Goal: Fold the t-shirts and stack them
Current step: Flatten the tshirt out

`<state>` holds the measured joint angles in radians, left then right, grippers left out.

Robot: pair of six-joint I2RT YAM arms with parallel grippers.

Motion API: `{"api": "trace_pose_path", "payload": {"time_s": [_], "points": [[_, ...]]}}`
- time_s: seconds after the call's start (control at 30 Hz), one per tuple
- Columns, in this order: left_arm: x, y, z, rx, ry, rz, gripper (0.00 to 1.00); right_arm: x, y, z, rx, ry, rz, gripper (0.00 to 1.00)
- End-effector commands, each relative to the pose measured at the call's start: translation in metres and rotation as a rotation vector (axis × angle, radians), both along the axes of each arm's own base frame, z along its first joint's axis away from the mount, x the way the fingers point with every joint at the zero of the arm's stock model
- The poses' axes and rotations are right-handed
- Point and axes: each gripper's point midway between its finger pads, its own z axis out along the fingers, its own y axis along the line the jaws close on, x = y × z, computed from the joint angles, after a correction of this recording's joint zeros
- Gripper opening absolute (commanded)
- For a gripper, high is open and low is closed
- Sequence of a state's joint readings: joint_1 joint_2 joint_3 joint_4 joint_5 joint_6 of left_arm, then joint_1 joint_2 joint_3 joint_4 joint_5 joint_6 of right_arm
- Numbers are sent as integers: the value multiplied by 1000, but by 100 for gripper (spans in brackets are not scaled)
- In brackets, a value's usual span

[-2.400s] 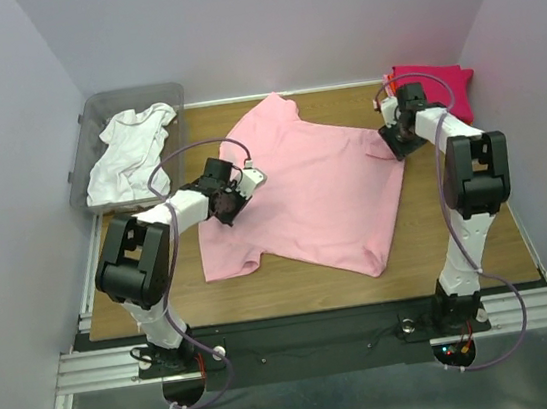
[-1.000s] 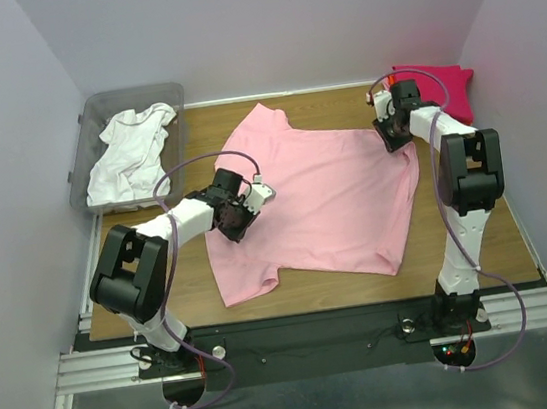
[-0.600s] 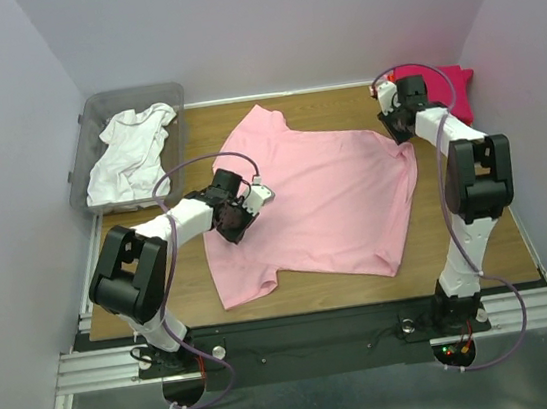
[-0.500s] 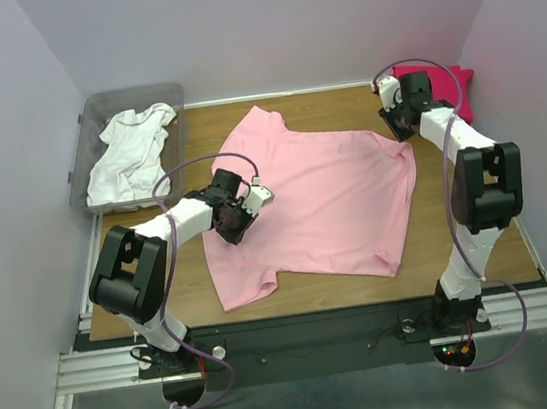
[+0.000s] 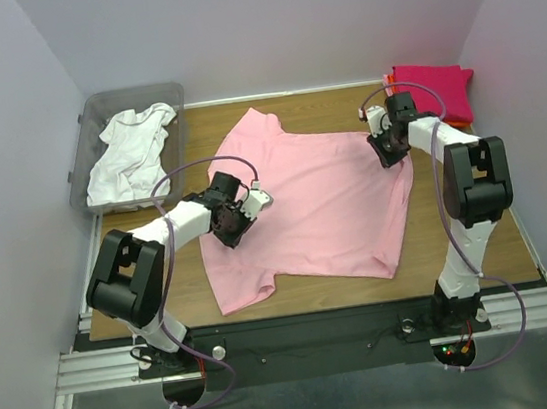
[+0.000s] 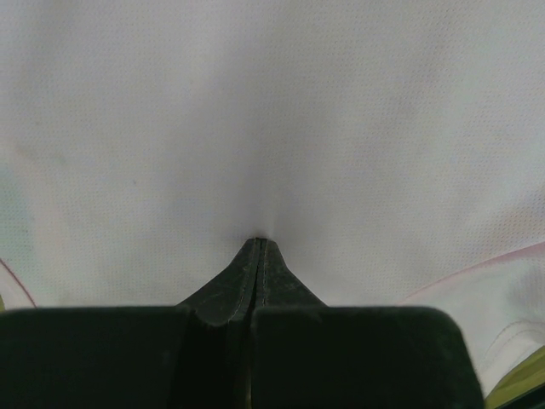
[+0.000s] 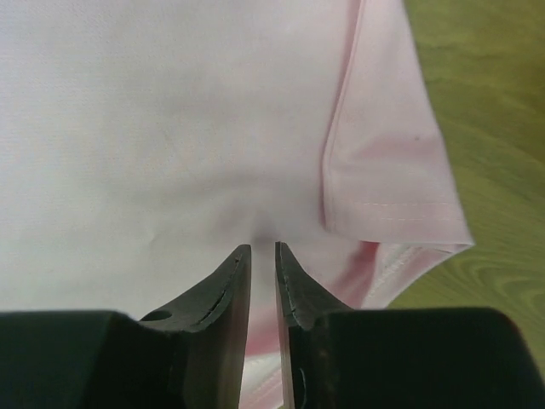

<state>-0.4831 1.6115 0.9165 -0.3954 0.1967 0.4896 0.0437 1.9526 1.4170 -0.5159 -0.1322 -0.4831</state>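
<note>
Left claw pinched shut on light pink t-shirt, right claw nearly closed by its hem corner (grip I cannot tell), wooden worktop beneath

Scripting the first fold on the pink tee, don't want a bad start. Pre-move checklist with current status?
1. Left gripper pinching the light pink t-shirt: ok, jaws shut, fabric puckered at the tips.
2. Right gripper grip by the hem corner: cannot tell, a narrow gap shows between the jaws.
3. Shirt flat: not ok, that corner looks folded onto the body.
4. Folded magenta t-shirt clear of the fold path: ok, at the far right corner.
5. White t-shirt in the bin: ok.
</note>
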Motion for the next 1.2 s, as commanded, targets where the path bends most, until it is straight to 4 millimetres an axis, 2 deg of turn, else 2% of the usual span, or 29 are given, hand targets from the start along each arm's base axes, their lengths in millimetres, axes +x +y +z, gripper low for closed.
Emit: {"api": "trace_pose_path", "payload": {"time_s": [0.0, 0.03, 0.1, 0.23, 0.37, 0.5, 0.7, 0.77, 0.8, 0.87, 0.9, 0.97, 1.03, 1.13, 1.17], "points": [[-27, 24, -15, 87, 75, -11, 2, 4, 2, -3, 29, 16, -41, 23], [-28, 25, -16, 93, 77, -12, 2, 4, 1, -12, 20, 34, -44, 21], [-30, 27, -19, 102, 78, -17, 2, 12, -4, -19, 0, 26, -80, 20], [-32, 32, -23, 112, 78, -21, 2, 33, -13, -19, -25, -37, -147, 20], [-35, 38, -26, 124, 85, -21, 2, 54, -34, -22, -110, -106, -227, 18], [-37, 43, -28, 131, 90, -22, 2, 72, -51, -10, -135, -188, -296, 19], [-44, 56, -34, 159, 109, -23, 2, 93, -61, 14, -143, -275, -351, 20], [-47, 59, -34, 164, 113, -23, 2, 88, -57, 20, -124, -271, -325, 23], [-48, 60, -32, 162, 110, -24, 2, 81, -45, 18, -92, -243, -256, 27], [-52, 58, -29, 144, 119, -33, 2, 68, -35, 29, -52, -226, -194, 33], [-54, 56, -24, 131, 119, -41, 2, 51, -21, 24, -11, -158, -118, 37], [-57, 50, -16, 94, 122, -57, 2, 28, -12, 31, 21, -94, -65, 39], [-57, 39, 0, 42, 105, -109, 3, 13, -3, 33, 53, -61, -35, 39], [-50, 35, 18, 34, 59, -113, 5, 7, -1, 55, 69, -99, -37, 39], [-48, 34, 23, 29, 49, -105, 9, 1, 2, 63, 85, -99, -28, 39]]}}
